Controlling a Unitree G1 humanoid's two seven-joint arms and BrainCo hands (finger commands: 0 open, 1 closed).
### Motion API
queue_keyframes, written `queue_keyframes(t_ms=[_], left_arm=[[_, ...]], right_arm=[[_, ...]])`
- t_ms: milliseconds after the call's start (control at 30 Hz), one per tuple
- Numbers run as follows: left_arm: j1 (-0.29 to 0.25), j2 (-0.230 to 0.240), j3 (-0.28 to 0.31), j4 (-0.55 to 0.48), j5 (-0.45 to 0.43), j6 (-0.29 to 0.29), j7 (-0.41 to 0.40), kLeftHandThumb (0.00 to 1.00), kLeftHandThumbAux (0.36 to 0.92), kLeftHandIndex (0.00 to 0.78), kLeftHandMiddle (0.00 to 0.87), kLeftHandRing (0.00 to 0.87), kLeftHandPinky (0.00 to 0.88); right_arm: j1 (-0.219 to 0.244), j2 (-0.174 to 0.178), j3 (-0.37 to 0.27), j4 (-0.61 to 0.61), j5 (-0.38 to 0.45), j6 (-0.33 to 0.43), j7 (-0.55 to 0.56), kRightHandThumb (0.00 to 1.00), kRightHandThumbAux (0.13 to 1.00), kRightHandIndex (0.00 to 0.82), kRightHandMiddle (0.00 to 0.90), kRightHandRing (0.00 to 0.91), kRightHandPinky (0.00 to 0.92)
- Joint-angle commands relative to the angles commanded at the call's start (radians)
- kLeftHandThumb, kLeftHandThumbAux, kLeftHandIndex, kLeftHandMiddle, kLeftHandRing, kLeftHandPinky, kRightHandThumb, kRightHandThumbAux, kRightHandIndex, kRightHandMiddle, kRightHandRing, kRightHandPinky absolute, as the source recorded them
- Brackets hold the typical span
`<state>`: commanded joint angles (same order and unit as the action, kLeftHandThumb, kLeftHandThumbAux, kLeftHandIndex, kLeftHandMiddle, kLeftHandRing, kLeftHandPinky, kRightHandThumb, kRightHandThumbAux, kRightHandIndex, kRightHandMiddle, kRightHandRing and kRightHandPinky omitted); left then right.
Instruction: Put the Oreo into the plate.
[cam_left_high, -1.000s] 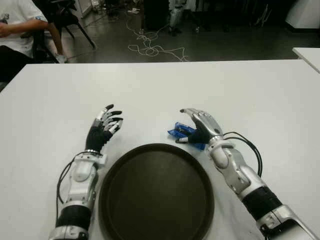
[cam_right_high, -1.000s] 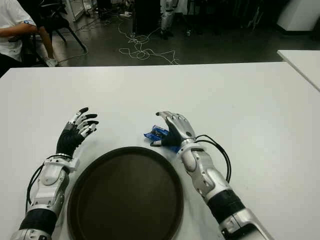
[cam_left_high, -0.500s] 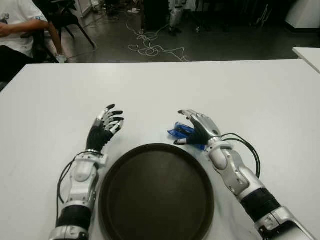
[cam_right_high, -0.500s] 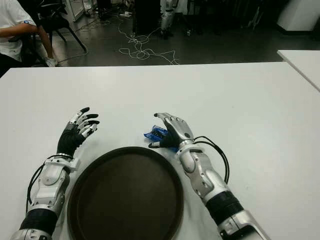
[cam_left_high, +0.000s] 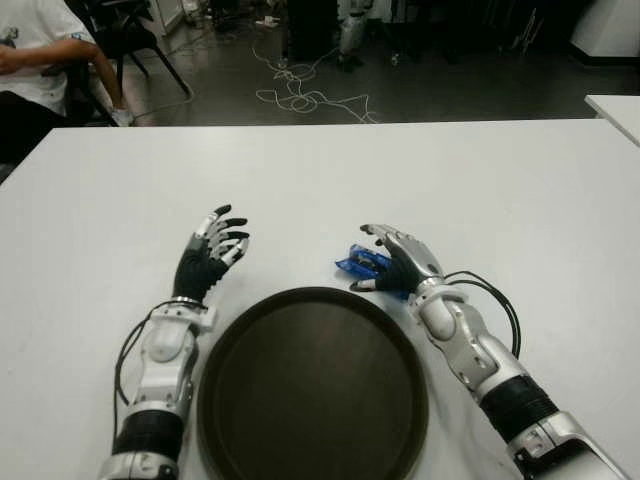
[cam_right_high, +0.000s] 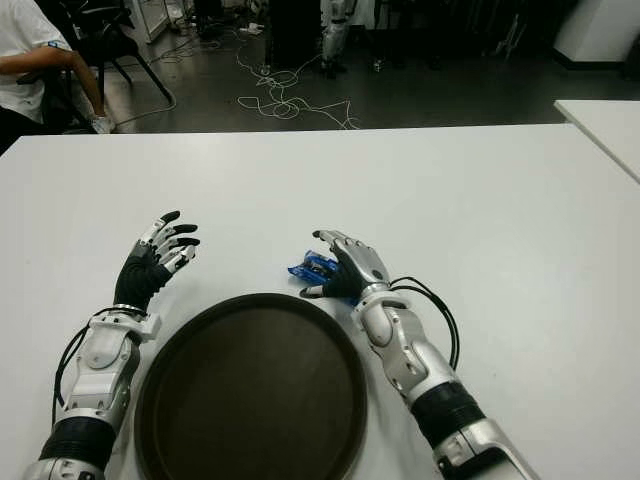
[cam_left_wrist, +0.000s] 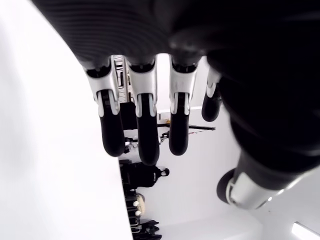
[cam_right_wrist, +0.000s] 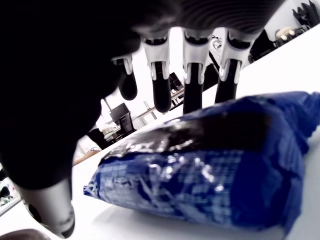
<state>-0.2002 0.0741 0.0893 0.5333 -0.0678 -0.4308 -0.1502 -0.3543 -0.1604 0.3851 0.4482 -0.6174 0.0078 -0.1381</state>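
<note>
The Oreo, a blue packet (cam_left_high: 356, 264), lies flat on the white table (cam_left_high: 480, 190) just beyond the far right rim of the dark round plate (cam_left_high: 312, 385). My right hand (cam_left_high: 388, 262) arches over the packet from the right, open. In the right wrist view its fingers (cam_right_wrist: 192, 85) reach out past the packet (cam_right_wrist: 210, 170) and the thumb stands apart on the near side, so nothing is gripped. The packet's right part is hidden under the palm in the eye views. My left hand (cam_left_high: 212, 250) shows open, fingers spread (cam_left_wrist: 145, 130), beside the plate's far left rim.
A seated person (cam_left_high: 35, 50) is beyond the table's far left corner. Cables (cam_left_high: 300, 95) trail on the dark floor behind the table. A second white table (cam_left_high: 615, 105) shows at the far right. Bare tabletop spreads beyond both hands.
My right hand has shifted slightly over the packet, fingertips a little lower. The packet and the left hand have kept their places.
</note>
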Motion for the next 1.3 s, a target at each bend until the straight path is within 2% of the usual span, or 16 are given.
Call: queue_keyframes(t_ms=[200,333,433,600,833,1033,1300], left_arm=[[0.004,0.004,0.001,-0.002,-0.001,-0.006,-0.005,0.411,0.716,0.131,0.260,0.289,0.321],[0.005,0.004,0.001,-0.004,0.001,-0.009,-0.004,0.398,0.719,0.131,0.266,0.291,0.316],[0.006,0.005,0.001,-0.004,0.002,-0.008,-0.002,0.391,0.718,0.131,0.268,0.290,0.316],[0.006,0.005,0.003,-0.003,0.001,-0.009,-0.001,0.375,0.707,0.137,0.279,0.293,0.312],[0.009,0.007,0.004,-0.008,-0.001,-0.004,-0.002,0.389,0.709,0.132,0.280,0.292,0.316],[0.009,0.007,0.003,-0.010,-0.001,0.004,-0.003,0.406,0.708,0.131,0.273,0.289,0.320],[0.009,0.004,0.000,-0.011,0.001,-0.002,-0.002,0.393,0.707,0.132,0.274,0.286,0.311]], right_arm=[[-0.010,-0.001,0.004,0.023,-0.005,-0.001,-0.008,0.000,0.744,0.177,0.216,0.243,0.271],[-0.039,0.004,0.007,0.102,-0.002,-0.031,-0.032,0.000,0.739,0.183,0.223,0.251,0.280],[-0.046,0.005,0.008,0.111,-0.001,-0.036,-0.032,0.000,0.742,0.186,0.226,0.252,0.284],[-0.037,0.000,0.007,0.074,-0.003,-0.021,-0.020,0.000,0.746,0.174,0.217,0.237,0.253],[-0.047,0.003,0.011,0.094,-0.011,-0.007,-0.027,0.000,0.736,0.181,0.216,0.230,0.235],[-0.055,0.005,0.014,0.105,-0.015,0.019,-0.021,0.000,0.733,0.164,0.200,0.202,0.171],[-0.051,0.001,0.011,0.108,-0.013,0.003,-0.045,0.000,0.758,0.173,0.213,0.227,0.237]])
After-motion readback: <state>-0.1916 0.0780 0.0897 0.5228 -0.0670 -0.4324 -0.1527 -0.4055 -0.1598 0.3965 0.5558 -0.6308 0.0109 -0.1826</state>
